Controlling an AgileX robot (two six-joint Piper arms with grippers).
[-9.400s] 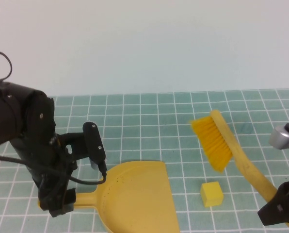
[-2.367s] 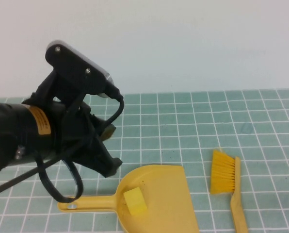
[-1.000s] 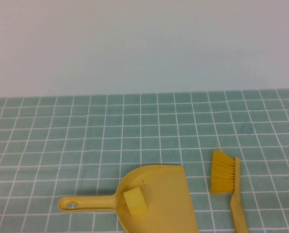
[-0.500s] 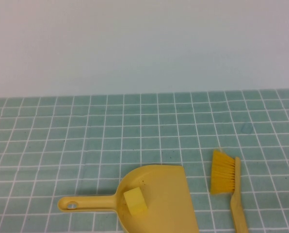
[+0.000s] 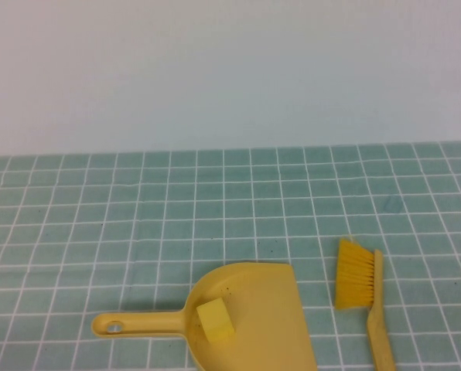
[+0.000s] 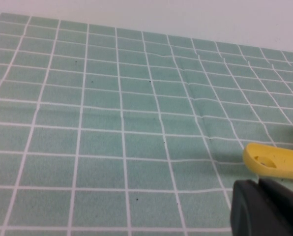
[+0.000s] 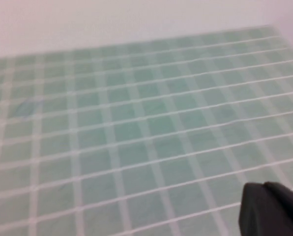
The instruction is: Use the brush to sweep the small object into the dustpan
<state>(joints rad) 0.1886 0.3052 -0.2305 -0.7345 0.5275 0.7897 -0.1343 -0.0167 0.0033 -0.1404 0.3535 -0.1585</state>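
Counter (image 5: 138, 201) of green tiles with white grout, spread under a pale wall. Yellow dustpan (image 5: 261, 325) lying flat near the front edge of the high view, wide mouth turned toward the right, long handle stretched toward the robot's left and ending in a hole. Handle end also seen in the left wrist view. Brush (image 5: 363, 297) lying just beside the dustpan's mouth on the right, apart from it, bright yellow-orange bristles pointed toward the dustpan, slim tan handle running off toward the front edge. Small pale-yellow cube (image 5: 215, 321) resting inside the dustpan, close to the rounded back where the handle joins. Left pincer (image 6: 269, 209) out of the high view, dark tip raised well above the dustpan's handle end without touching it, clenched on nothing. Right pincer (image 7: 272, 209) likewise out of the high view, dark tip above bare tiles, clenched and empty.
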